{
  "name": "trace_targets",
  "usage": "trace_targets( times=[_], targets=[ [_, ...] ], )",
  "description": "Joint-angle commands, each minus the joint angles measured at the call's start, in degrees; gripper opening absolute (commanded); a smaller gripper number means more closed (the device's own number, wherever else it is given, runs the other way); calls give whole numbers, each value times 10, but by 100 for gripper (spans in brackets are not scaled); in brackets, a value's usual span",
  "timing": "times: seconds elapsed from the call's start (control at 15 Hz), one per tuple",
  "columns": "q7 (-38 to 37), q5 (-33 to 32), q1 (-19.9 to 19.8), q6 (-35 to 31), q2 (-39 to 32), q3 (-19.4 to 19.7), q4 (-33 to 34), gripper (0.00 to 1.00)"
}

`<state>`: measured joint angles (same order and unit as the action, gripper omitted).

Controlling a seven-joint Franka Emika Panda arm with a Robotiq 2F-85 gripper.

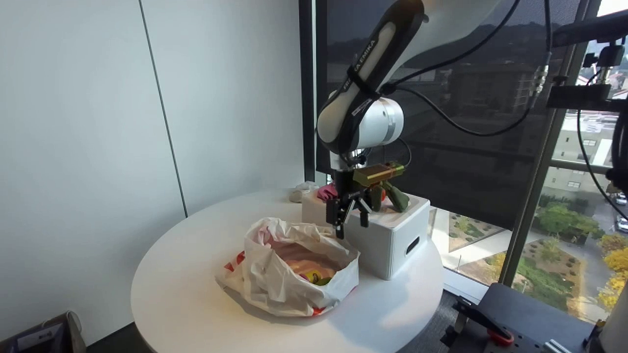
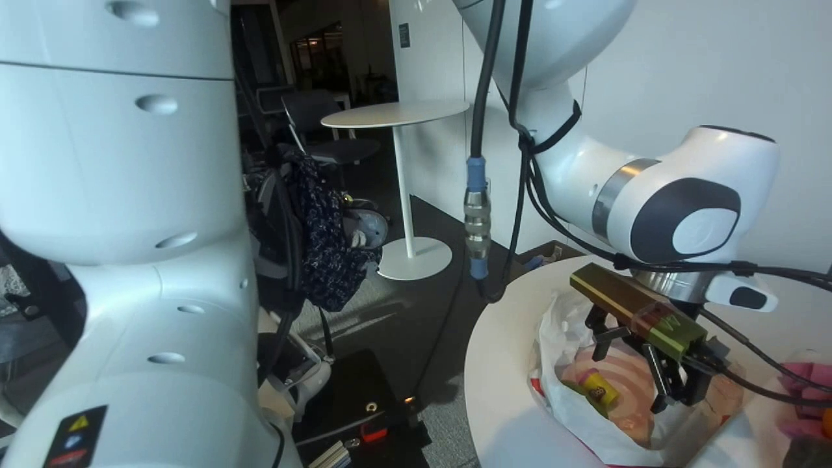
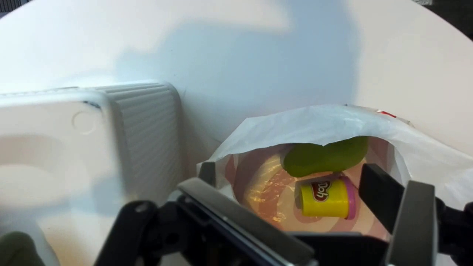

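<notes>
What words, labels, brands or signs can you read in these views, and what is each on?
"Doh": yellow tub, wrist view.
"KA EMIKA": robot arm, in an exterior view; the black strap crosses the lettering before it.
Yellow warning triangle: dark sticker on the arm; its other marks are too blurred.
Too small or unclear: wall sign, small arm label, mark on camera housing.

The tub [image 3: 325,201] is yellow with a pinkish-purple lid [image 3: 351,199] and a red label [image 3: 320,191] lettered in white; the oblong thing [image 3: 327,159] is plain green. The bag [image 1: 274,282] is white outside with red marks, its inside banded in peach and rose. The pincer [image 3: 294,184] is black and grey, the bench [image 1: 186,294] white, the box [image 1: 365,247] white with finely ribbed patterning, the camera housing [image 2: 634,309] olive-gold with a reddish-brown band.
</notes>
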<state>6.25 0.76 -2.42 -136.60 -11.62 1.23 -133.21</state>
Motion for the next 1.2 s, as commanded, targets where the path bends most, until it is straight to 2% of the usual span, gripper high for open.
trace_targets(
  times=[0.0, 0.27, 0.47, 0.67, 1.13],
  targets=[
    [20, -16, 17, -16, -48, -19, 29, 100],
    [13, -59, 35, -52, -104, -21, 62, 100],
    [19, -67, 36, -79, -147, -24, 89, 100],
    [20, -49, 33, -109, -178, -37, 105, 100],
    [-24, -31, 39, -158, -245, -36, 145, 100]
  ],
)
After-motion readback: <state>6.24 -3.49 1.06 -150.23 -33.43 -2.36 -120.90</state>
